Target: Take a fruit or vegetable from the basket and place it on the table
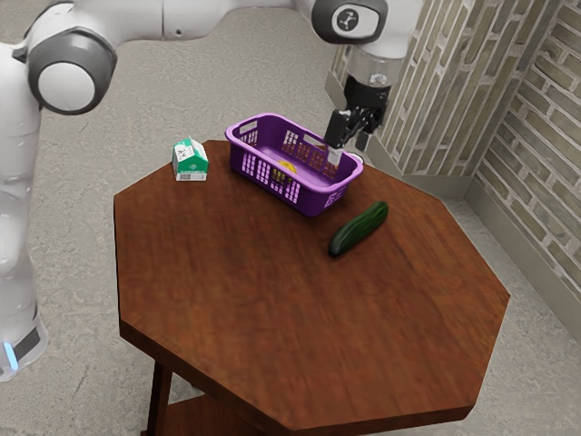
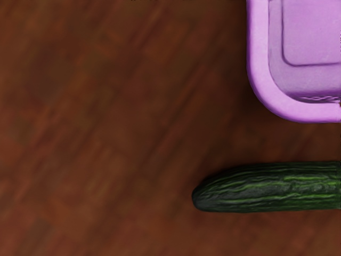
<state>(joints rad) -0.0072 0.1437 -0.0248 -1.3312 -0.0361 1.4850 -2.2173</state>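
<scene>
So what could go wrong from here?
Fingers look close to the rim at one end of the basket; a low sideways move could catch it and drag the basket. If it shifts, it may roll the cucumber, lying loose on the table just beside it. The yellow item sits low between the walls, so a descent for it might hit them.

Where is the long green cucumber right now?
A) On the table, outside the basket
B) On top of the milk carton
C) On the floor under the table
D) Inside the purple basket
A, because the cucumber lies on the bare wood of the table, beside the purple basket and outside its rim.
</scene>
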